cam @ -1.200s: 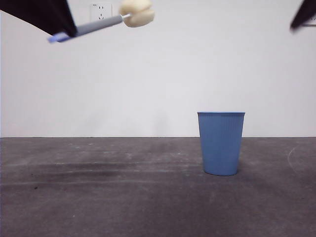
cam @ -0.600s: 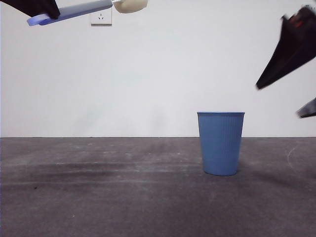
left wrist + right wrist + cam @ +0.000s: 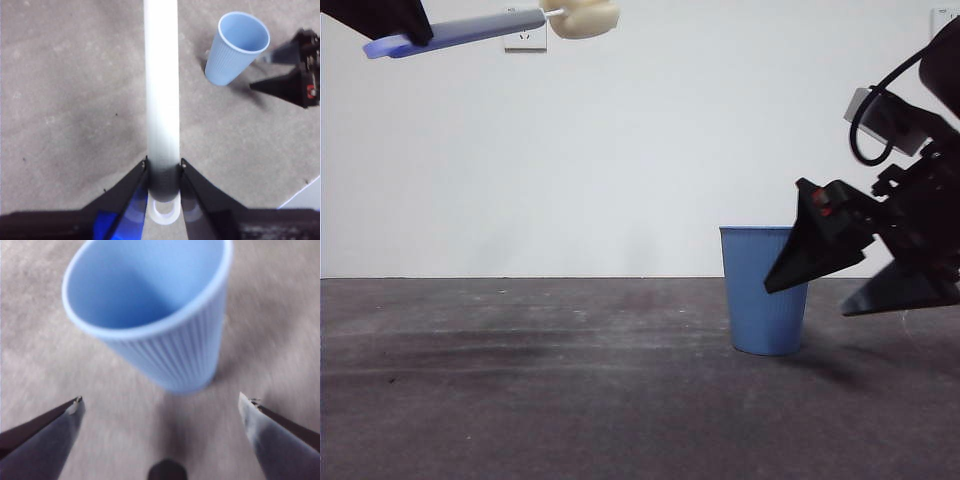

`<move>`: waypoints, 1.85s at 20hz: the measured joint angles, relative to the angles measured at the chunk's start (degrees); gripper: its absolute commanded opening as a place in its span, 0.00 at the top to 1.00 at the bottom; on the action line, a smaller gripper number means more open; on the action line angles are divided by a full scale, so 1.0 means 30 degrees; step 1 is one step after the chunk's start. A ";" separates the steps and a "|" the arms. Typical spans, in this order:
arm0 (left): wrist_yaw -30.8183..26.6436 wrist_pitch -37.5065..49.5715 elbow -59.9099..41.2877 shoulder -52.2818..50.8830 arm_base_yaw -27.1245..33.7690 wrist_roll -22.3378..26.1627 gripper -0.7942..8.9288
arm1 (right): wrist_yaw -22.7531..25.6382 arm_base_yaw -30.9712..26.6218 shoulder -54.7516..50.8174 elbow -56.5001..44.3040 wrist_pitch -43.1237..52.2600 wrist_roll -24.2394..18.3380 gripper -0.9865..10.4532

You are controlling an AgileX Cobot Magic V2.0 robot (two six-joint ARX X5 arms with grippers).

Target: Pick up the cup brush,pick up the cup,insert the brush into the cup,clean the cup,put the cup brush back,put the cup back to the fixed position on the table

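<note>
The cup (image 3: pixel 767 290) is a blue plastic tumbler with fine vertical ribs and a smooth rounded rim, tapering to a narrower base; it stands upright and empty on the table (image 3: pixel 520 400), a dark grey-brown matte surface with pale streaks and scuffs. The brush (image 3: pixel 470 30) has a long, straight, smooth grey handle ending in a cream-yellow rounded sponge head (image 3: pixel 582 16), joined by a thin white piece; it is held high above the table, nearly level, well apart from the cup. The left gripper (image 3: pixel 163 172) has its 2 black jaws clamped on the handle close to its looped white end (image 3: pixel 163 214), the shaft running out from between them, with the cup off to one side far below. The right gripper (image 3: pixel 160 405) is low, just beside the cup, its 2 pointed black jaws spread wide with nothing between them; the cup stands just ahead of the tips, centred on the gap, not touched by either. In the front view 1 tip overlaps the cup's side below the rim.
</note>
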 measured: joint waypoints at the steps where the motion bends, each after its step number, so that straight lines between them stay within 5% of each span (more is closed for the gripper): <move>1: 0.0000 -0.0073 0.0000 0.0000 0.0000 0.0000 0.93 | 0.0044 0.0160 0.0240 0.0000 0.0765 -0.0029 0.42; 17: -0.0007 -0.0393 0.0000 0.0000 0.0000 -0.0007 0.93 | 0.1428 0.0823 0.6200 0.0000 0.9814 -0.0197 0.43; 29: -0.0015 -0.0539 0.0000 0.0000 0.0000 0.0000 0.93 | 0.1413 0.0903 0.6885 -0.0007 1.1366 0.0248 0.93; 33: -0.0015 -0.1166 0.0000 0.0000 0.0000 0.0306 0.93 | 0.1377 0.0998 0.6615 -0.0007 1.0732 0.0619 0.93; 37: -0.0015 -0.2550 0.0000 0.0007 0.0000 0.1377 0.93 | 0.1450 0.1596 0.3002 -0.0022 0.6433 0.0510 0.93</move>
